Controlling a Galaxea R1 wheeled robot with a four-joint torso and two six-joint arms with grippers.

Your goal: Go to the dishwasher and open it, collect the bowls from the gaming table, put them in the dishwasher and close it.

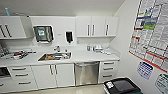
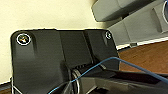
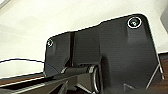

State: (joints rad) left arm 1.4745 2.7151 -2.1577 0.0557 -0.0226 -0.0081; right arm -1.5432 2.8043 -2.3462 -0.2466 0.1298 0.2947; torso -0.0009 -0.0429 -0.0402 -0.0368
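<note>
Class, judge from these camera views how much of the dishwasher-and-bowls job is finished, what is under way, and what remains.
Done: the robot faces the kitchenette, with the dishwasher ahead under the counter, right of the sink. In hand: only the approach; its steel front is shut. Left: opening the door, fetching the bowls from the gaming table, loading them and closing the door.

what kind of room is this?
Likely an office kitchenette: a sink set in a white counter, a steel-fronted dishwasher shut beneath it, white cabinets on the wall, and printed notices on the side wall.
</note>
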